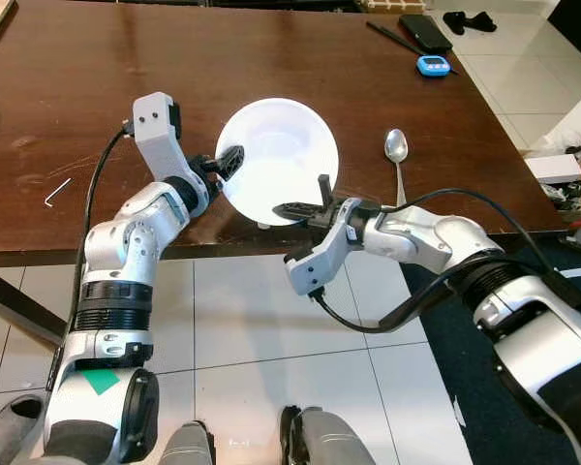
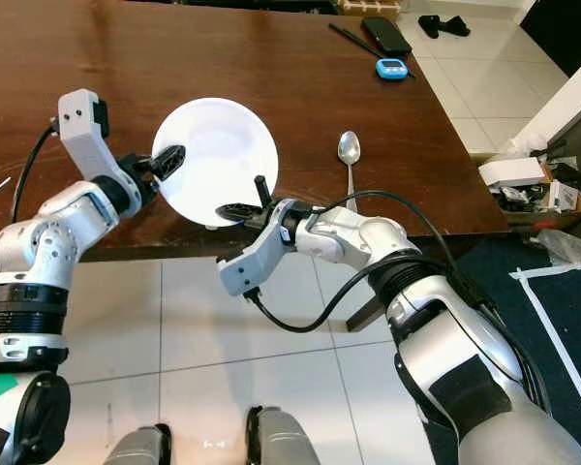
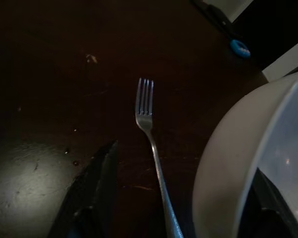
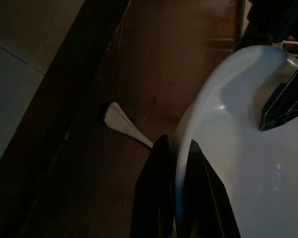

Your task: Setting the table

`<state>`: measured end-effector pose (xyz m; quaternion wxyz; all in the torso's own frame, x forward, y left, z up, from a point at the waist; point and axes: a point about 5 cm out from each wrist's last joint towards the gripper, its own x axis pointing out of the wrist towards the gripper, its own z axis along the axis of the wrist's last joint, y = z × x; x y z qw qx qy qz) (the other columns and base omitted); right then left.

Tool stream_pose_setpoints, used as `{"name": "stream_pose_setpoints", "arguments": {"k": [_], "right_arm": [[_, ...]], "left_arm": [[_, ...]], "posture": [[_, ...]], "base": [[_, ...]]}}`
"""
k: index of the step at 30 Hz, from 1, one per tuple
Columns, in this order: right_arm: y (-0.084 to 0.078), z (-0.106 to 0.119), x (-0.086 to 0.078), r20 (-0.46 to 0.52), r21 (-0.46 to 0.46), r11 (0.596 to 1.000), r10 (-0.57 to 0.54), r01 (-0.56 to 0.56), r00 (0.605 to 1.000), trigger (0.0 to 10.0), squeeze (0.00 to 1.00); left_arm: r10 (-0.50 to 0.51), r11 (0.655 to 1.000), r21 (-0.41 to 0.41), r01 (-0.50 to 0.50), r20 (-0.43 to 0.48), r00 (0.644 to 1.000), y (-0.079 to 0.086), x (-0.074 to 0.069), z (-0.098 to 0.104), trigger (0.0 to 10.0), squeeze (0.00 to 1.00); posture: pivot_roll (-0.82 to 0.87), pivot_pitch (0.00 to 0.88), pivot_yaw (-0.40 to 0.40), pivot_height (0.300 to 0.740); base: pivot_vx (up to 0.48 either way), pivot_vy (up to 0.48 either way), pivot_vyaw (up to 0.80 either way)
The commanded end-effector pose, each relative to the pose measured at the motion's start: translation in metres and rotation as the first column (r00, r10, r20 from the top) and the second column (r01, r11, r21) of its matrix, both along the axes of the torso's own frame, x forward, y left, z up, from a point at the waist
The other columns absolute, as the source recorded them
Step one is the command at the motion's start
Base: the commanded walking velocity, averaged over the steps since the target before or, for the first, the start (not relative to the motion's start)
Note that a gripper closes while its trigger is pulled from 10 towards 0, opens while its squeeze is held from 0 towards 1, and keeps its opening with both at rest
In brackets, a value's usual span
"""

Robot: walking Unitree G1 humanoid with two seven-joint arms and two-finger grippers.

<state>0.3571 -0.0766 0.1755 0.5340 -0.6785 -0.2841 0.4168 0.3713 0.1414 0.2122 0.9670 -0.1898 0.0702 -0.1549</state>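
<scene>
A white bowl [image 1: 281, 155] is tilted over the dark wooden table [image 1: 97, 87] near its front edge. My right gripper [image 1: 306, 200] is shut on the bowl's near rim, one finger inside and one outside, as the right wrist view shows. My left gripper [image 1: 229, 165] stands open at the bowl's left rim, straddling it with fingers wide apart. A fork [image 3: 152, 144] lies on the table beside and partly under the bowl. A spoon [image 1: 396, 153] lies to the bowl's right.
A blue timer [image 1: 432, 65], a black phone [image 1: 424, 31] and dark sticks [image 1: 395, 39] sit at the table's far right. A small bent key [image 1: 56, 192] lies at the left. Clutter [image 1: 571, 174] stands on the floor beyond the table's right edge.
</scene>
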Motion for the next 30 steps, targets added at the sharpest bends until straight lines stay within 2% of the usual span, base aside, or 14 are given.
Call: {"name": "stream_pose_setpoints", "arguments": {"k": [1,5,10,16,21,22,23,24,25,30], "right_arm": [[0.001,0.001,-0.001,0.015,0.002,1.000,0.026,-0.026,1.000,10.0,0.00],[0.000,0.001,0.001,-0.009,0.031,1.000,-0.004,0.005,1.000,10.0,0.00],[0.000,0.002,0.002,0.024,0.025,1.000,0.001,-0.002,1.000,10.0,0.00],[0.000,0.003,0.004,0.026,0.036,0.999,-0.015,0.014,1.000,10.0,0.00],[-0.002,0.005,0.009,-0.024,0.087,0.994,-0.068,0.070,0.997,10.0,0.00],[-0.002,0.005,0.009,-0.045,0.102,0.992,-0.072,0.077,0.996,10.0,0.06],[-0.002,0.006,0.009,-0.054,0.114,0.990,-0.074,0.080,0.996,10.0,0.42],[-0.002,0.006,0.009,-0.054,0.114,0.990,-0.074,0.080,0.996,10.0,0.42],[-0.003,0.009,0.011,-0.090,0.149,0.983,-0.094,0.107,0.991,10.0,1.00],[-0.004,0.011,0.012,-0.094,0.162,0.980,-0.102,0.116,0.990,10.0,1.00]], "left_arm": [[0.041,0.999,0.022,-0.041,-0.015,0.999,0.007,0.000,-0.006,0.0,0.00],[0.041,0.999,0.018,-0.040,-0.007,0.999,0.005,-0.001,-0.005,0.0,0.00],[0.039,0.999,0.016,-0.039,-0.005,0.999,0.003,-0.002,-0.006,0.0,0.00],[0.058,0.997,0.050,-0.058,0.005,0.998,0.006,-0.002,-0.005,0.0,0.00],[0.084,0.992,0.089,-0.085,0.020,0.996,0.009,0.000,-0.003,0.0,0.00],[0.087,0.992,0.092,-0.089,0.022,0.996,0.010,0.000,-0.003,0.0,0.00],[0.089,0.991,0.094,-0.091,0.024,0.996,0.010,0.000,-0.002,0.0,0.00],[0.089,0.991,0.094,-0.091,0.024,0.996,0.010,0.000,-0.002,0.0,0.00],[0.093,0.991,0.098,-0.096,0.031,0.995,0.010,0.000,-0.001,0.0,0.00],[0.100,0.989,0.102,-0.104,0.037,0.994,0.011,0.001,0.001,0.0,0.00]], "posture": [[0.03,0.100,-0.049,0.740],[0.03,0.099,-0.050,0.740],[0.03,0.097,-0.051,0.740],[0.03,0.098,-0.052,0.740],[0.03,0.100,-0.053,0.740],[0.03,0.100,-0.053,0.740],[0.03,0.100,-0.053,0.740],[0.03,0.100,-0.053,0.740],[0.04,0.099,-0.054,0.740],[0.03,0.098,-0.051,0.740]], "base": [[0.000,0.000,0.00],[0.000,0.000,0.00],[0.000,0.000,0.00],[0.000,0.000,0.00],[0.000,0.000,0.00],[0.000,0.000,0.00],[0.000,0.000,0.00],[0.000,0.000,0.00],[0.000,0.000,0.00],[0.000,0.000,0.00]]}}
